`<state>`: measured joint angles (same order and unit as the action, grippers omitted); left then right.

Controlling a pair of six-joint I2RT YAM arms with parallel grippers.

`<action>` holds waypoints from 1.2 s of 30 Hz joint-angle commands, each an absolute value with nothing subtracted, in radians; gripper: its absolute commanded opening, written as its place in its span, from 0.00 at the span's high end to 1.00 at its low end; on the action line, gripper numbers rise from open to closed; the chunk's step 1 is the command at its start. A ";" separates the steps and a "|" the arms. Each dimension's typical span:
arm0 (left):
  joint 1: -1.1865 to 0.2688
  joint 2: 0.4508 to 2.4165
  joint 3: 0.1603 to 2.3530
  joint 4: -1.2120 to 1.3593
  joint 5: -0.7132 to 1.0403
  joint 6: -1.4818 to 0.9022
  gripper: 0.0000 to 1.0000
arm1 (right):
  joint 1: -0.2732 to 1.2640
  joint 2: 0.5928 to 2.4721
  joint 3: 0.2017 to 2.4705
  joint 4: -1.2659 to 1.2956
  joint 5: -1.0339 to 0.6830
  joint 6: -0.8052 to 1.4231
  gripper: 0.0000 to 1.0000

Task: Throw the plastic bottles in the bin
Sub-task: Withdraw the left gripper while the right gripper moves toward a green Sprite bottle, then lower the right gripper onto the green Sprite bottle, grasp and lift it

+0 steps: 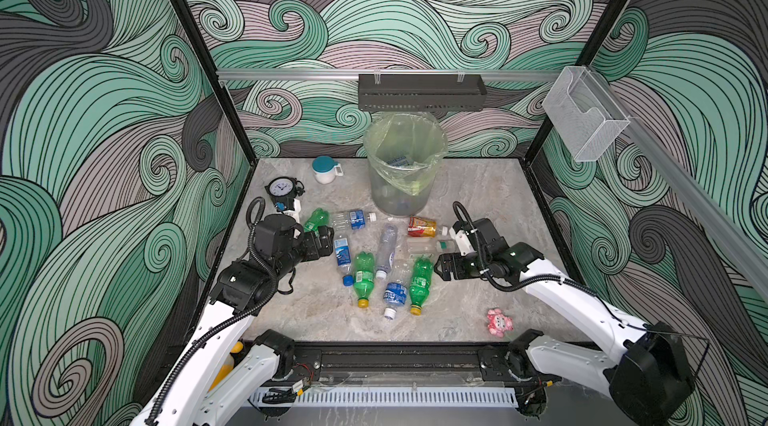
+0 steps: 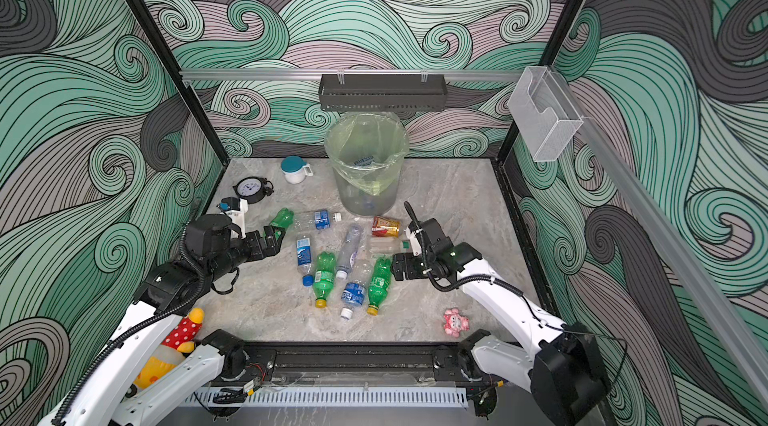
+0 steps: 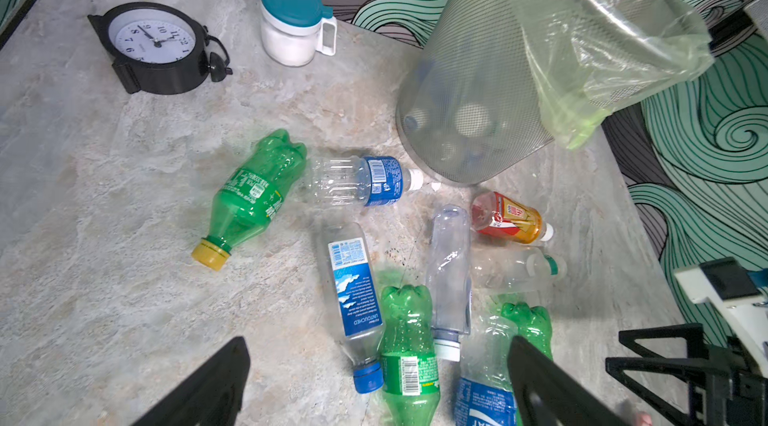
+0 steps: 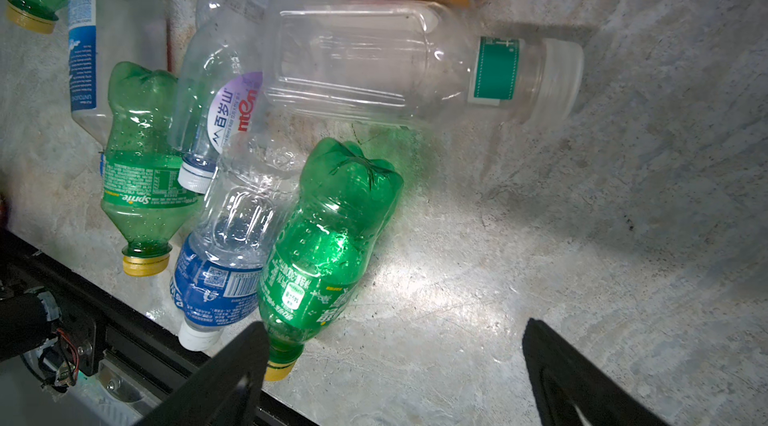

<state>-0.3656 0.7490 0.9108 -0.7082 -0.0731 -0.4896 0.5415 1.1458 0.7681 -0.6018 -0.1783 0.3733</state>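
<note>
- Both top views: even, soft light, barely any shadows on the table (image 1: 478, 195).
- Right wrist view: bright hot spot beside a green bottle (image 4: 332, 245), dim corners.
- Up close, the left pincer (image 3: 379, 341) and right pincer (image 4: 395, 322) look blurry.

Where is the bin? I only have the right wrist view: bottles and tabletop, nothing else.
Observer: The bin stands upright at the back of the table, past the red-orange labelled bottle.
Operator: Anything in it yet?
Observer: Yes, a blue-labelled bottle shows inside the liner.
Operator: And the other arm?
Observer: The left gripper is open and empty, hovering by the green bottle near the clock.
</note>
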 commanded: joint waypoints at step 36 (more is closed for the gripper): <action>-0.357 0.729 0.837 -0.754 -0.175 -0.485 0.01 | 0.704 1.501 0.787 -0.440 -0.055 0.508 0.38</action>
<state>-0.3656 0.7292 0.8333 -0.7628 -0.1509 -0.4885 0.6994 1.5223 0.7723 -0.3939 -0.1116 0.5201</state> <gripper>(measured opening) 0.986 0.642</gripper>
